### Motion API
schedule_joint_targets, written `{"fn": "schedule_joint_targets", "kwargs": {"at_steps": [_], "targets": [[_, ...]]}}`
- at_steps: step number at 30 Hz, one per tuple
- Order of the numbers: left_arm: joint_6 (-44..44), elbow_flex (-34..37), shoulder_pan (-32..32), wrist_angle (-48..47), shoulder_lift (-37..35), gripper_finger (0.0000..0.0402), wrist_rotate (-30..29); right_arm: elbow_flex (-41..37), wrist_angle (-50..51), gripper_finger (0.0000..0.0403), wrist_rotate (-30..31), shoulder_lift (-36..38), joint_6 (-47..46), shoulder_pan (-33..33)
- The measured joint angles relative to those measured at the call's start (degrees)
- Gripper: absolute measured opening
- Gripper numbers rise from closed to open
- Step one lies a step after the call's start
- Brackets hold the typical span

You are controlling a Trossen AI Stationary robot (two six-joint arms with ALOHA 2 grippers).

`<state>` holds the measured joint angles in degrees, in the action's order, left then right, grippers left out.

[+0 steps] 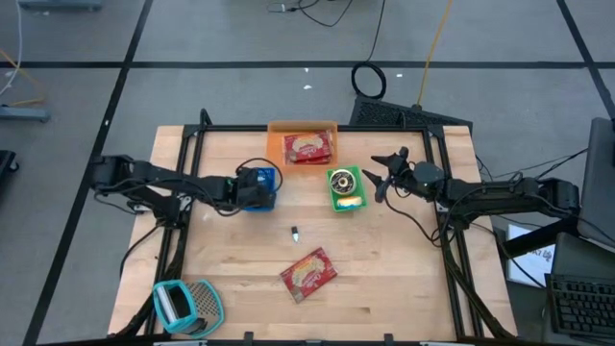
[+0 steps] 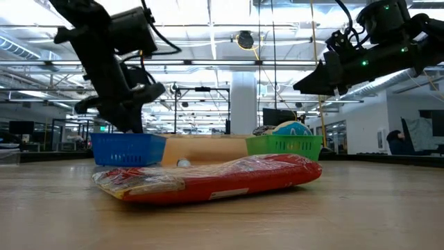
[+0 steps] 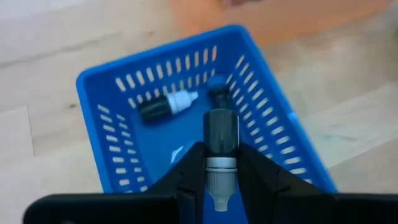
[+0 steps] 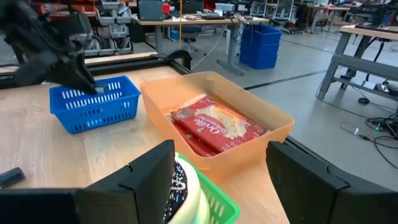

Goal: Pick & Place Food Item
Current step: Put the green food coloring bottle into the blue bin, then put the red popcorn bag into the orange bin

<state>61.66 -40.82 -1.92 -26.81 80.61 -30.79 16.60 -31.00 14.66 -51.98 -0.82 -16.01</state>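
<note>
A red food packet (image 1: 308,273) (image 2: 208,179) lies flat on the table near its front. A second red packet (image 1: 307,146) (image 4: 217,127) lies in the orange tray (image 1: 274,144) at the back. My left gripper (image 1: 252,185) (image 3: 221,152) hangs over the blue basket (image 1: 264,197) (image 3: 124,99), shut on a small dark bottle (image 3: 221,127). A similar bottle (image 3: 165,106) lies on the basket's floor. My right gripper (image 1: 382,173) (image 4: 221,186) stands open beside the green basket (image 1: 346,187), with nothing between its fingers. My left gripper pinches the small bottle between its two fingers at its pale neck (image 3: 220,164). The dark body sticks out past the fingertips. The fingers slant down from the table's left side and lie along the bottle. The bottle hangs over the inside of the blue basket.
The green basket (image 2: 284,146) holds a round toy doughnut and a yellow item. A small dark object (image 1: 295,232) lies loose at mid-table. A teal and white tool (image 1: 183,303) sits at the near left corner. A black frame (image 1: 192,144) borders the table.
</note>
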Motion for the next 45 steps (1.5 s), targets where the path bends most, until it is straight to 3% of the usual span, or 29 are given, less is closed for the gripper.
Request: {"fn": "schedule_joint_targets", "kwargs": {"at_steps": [7, 18, 27, 34, 39, 42, 45], "targets": [[0.4, 0.0, -1.1, 0.3, 2.7, 0.0070, 0.4, 0.0, -0.2, 0.0242, 0.0, 0.0, 0.0, 0.0], [-0.1, 0.0, -2.7, -0.1, 2.7, 0.0160, 3.8, 0.0, 1.7, 0.0242, 0.0, 0.0, -0.4, 0.0], [-9.1, -0.6, -2.7, -0.1, 1.7, 0.0183, 2.5, 0.0, 1.2, 0.0242, 0.0, 0.0, -0.1, 0.0], [-16.1, -1.3, 0.4, 7.1, -4.7, 0.0184, -4.3, 0.0, 1.3, 0.0242, -1.0, 0.0, 0.0, 0.4], [-29.3, -1.4, 6.0, 17.6, -8.2, 0.0184, -13.0, 0.0, -1.0, 0.0242, -11.2, 0.0, -1.0, 2.1], [-35.7, -0.8, 8.1, 21.8, -9.3, 0.0184, -15.0, 0.1, -8.1, 0.0242, -17.4, -1.4, -4.0, 6.1], [-39.2, -0.7, 8.6, 23.3, -9.5, 0.0184, -14.6, 2.6, -6.8, 0.0242, -15.5, -5.1, -3.1, 13.4]]}}
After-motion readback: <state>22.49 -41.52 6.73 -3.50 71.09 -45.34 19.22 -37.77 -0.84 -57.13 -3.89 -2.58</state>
